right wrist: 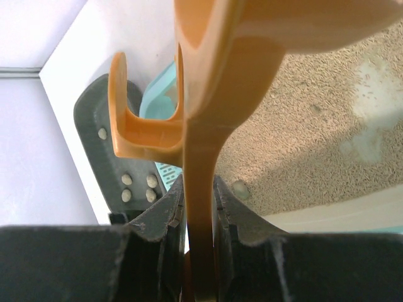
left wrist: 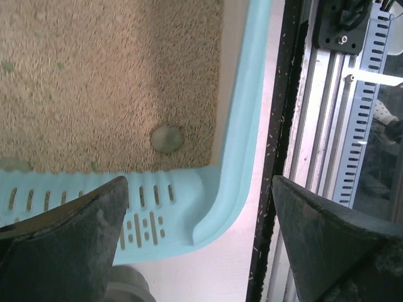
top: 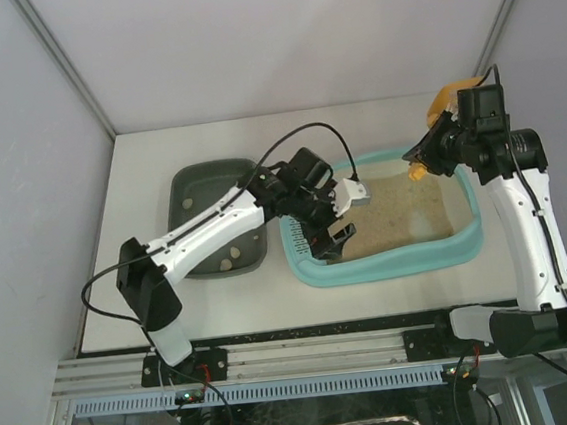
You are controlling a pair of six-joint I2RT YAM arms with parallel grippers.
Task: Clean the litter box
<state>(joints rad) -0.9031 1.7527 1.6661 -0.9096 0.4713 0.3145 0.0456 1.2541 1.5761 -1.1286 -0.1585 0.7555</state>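
Over litter box (top: 399, 267) at centre frame, left gripper (left wrist: 198, 189) is gaping empty; right gripper (right wrist: 200, 207) is pinching orange scoop (right wrist: 208, 94) by its thin handle, probably risking twist and spillage.

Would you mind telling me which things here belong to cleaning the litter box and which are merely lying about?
For the job: litter box; clump in its litter; orange scoop, held by the right gripper; left gripper, open; dark tray with pellets, probably the dump.
Merely there: aluminium rail; black cable.
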